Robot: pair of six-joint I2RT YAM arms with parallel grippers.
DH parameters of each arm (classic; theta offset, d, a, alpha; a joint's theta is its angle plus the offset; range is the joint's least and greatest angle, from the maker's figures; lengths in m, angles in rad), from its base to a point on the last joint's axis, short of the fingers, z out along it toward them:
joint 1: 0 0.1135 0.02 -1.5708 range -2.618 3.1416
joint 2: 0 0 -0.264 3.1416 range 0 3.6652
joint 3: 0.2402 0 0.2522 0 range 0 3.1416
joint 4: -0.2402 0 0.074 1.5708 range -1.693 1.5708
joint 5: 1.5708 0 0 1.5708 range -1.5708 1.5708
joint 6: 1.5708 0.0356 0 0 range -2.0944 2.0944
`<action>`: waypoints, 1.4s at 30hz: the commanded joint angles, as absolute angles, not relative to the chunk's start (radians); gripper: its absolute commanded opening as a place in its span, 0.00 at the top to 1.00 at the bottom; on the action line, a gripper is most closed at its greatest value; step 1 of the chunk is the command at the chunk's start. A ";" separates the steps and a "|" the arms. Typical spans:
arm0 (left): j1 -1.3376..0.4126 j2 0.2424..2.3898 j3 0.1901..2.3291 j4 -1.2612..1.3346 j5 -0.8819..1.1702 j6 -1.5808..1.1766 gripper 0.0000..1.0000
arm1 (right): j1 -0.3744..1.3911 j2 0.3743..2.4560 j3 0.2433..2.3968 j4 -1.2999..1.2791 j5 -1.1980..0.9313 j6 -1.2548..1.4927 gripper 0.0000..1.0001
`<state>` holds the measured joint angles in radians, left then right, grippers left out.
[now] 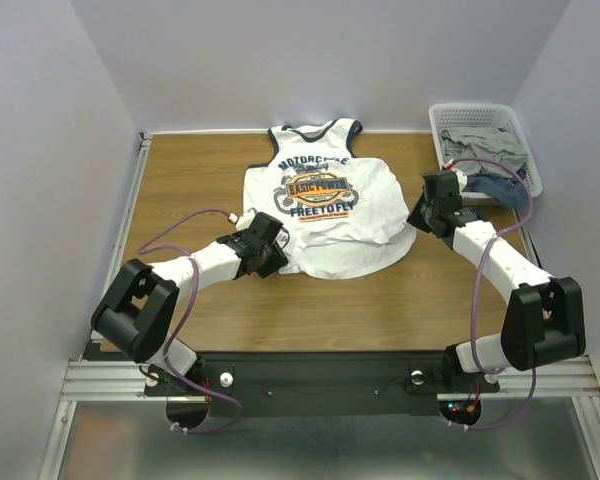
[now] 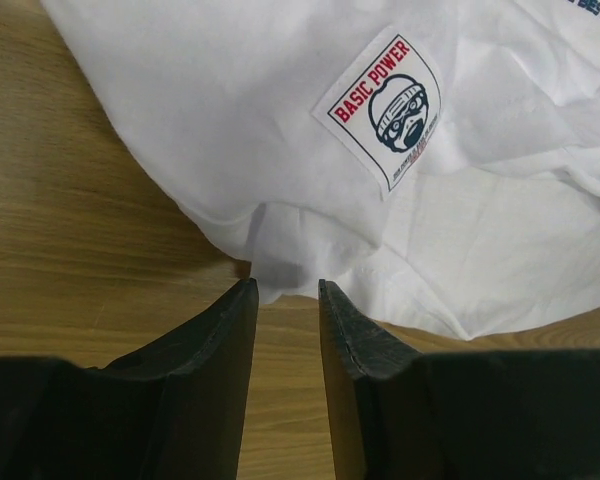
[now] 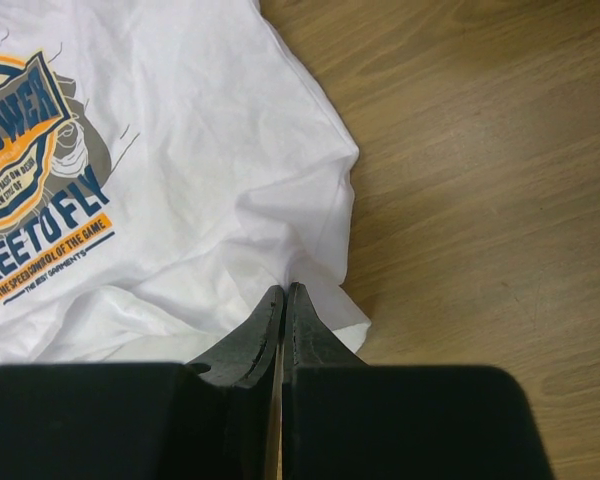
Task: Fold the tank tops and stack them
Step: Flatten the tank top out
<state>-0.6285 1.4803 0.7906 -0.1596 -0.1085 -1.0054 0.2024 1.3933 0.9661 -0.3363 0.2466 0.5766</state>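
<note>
A white tank top [image 1: 325, 205] with navy trim and a navy-orange "MOTORCYCLE" print lies face up at the table's back middle, its hem rumpled toward me. My left gripper [image 1: 277, 243] is open at the hem's left corner. In the left wrist view the open gripper [image 2: 285, 288] has its tips at the cloth's edge [image 2: 280, 130], with bare wood between the fingers. My right gripper [image 1: 417, 220] is at the hem's right corner. In the right wrist view the gripper [image 3: 284, 288] is shut, pinching a fold of the white cloth [image 3: 180, 150].
A white basket [image 1: 480, 107] at the back right corner holds more grey and blue clothes [image 1: 490, 160]. Wooden table [image 1: 380, 300] lies in front of the shirt. White walls close in the sides and back.
</note>
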 commanded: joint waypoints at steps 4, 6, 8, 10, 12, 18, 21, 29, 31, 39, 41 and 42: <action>-0.634 1.520 0.859 -0.164 -0.152 -1.008 0.57 | 0.196 1.368 0.957 -0.295 0.241 0.580 1.00; -0.634 1.528 0.862 -0.166 -0.155 -1.005 0.57 | 0.195 1.367 0.956 -0.293 0.239 0.581 1.00; -0.634 1.535 0.870 -0.167 -0.155 -1.003 0.57 | 0.196 1.367 0.953 -0.293 0.239 0.581 0.99; -0.635 1.537 0.874 -0.169 -0.156 -1.003 0.57 | 0.196 1.365 0.951 -0.291 0.238 0.583 1.00; -0.635 1.543 0.879 -0.173 -0.160 -1.002 0.57 | 0.195 1.365 0.948 -0.290 0.236 0.583 1.00; -0.638 1.563 0.888 -0.187 -0.167 -0.997 0.58 | 0.196 1.368 0.943 -0.284 0.233 0.583 1.00; -0.643 1.566 0.891 -0.189 -0.167 -0.993 0.59 | 0.196 1.368 0.940 -0.282 0.233 0.583 1.00; -0.652 1.589 0.900 -0.202 -0.176 -0.982 0.62 | 0.195 1.370 0.934 -0.276 0.232 0.587 1.00; -0.652 1.588 0.897 -0.202 -0.178 -0.980 0.64 | 0.196 1.368 0.933 -0.276 0.232 0.586 0.99; -0.652 1.600 0.893 -0.199 -0.183 -0.966 0.69 | 0.196 1.365 0.931 -0.275 0.230 0.589 1.00; -0.652 1.606 0.891 -0.199 -0.186 -0.963 0.66 | 0.196 1.365 0.933 -0.275 0.232 0.589 1.00; -0.650 1.611 0.891 -0.198 -0.186 -0.962 0.59 | 0.196 1.364 0.933 -0.275 0.230 0.589 1.00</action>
